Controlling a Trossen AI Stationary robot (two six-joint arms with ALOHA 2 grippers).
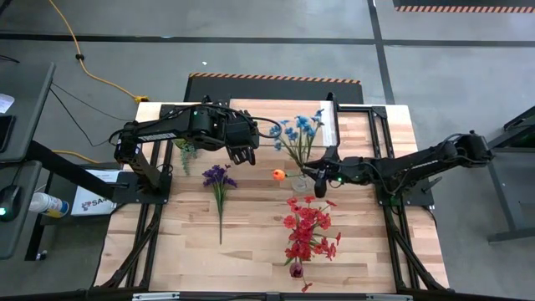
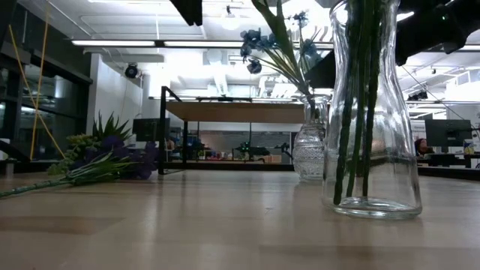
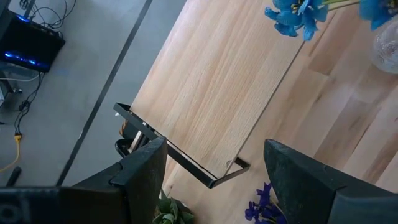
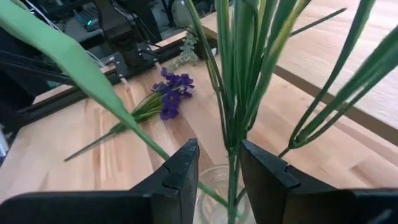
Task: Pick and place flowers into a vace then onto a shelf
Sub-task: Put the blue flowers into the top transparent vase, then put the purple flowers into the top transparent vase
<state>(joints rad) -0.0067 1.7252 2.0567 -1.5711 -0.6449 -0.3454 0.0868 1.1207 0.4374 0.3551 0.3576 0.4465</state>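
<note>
The flowers (image 1: 298, 138) with blue blooms stand in a small clear glass vase (image 1: 300, 181) directly under the right end effector (image 1: 320, 178), their green stems (image 4: 235, 93) rising upright through the gap between its two fingers (image 4: 177, 180). Those fingers sit slightly apart on either side of the stems, close to them but not visibly pinching; whether any stem is touched I cannot tell. An orange bloom (image 1: 277, 175) leans out above the tabletop (image 1: 251, 242) just beside the vase, on the side facing the left arm. The red flowers (image 1: 308, 230) stand in a second, taller glass vase (image 2: 373, 112) near the tabletop's front edge, nearer to the right end effector than to the left. The purple flowers (image 1: 219, 180) lie flat on the tabletop just below the left end effector (image 1: 244, 155), their long axis running from the blooms toward the front edge. The left end effector hangs with fingers spread wide and empty, above the shelf (image 3: 217, 81) edge. The shelf lies just beyond both end effectors at the tabletop's far side. Judging by this, the right arm is the one placed to handle the blue bunch and its vase, and any lift would need to follow the upright stem axis; the left arm is nearer the purple bunch.
</note>
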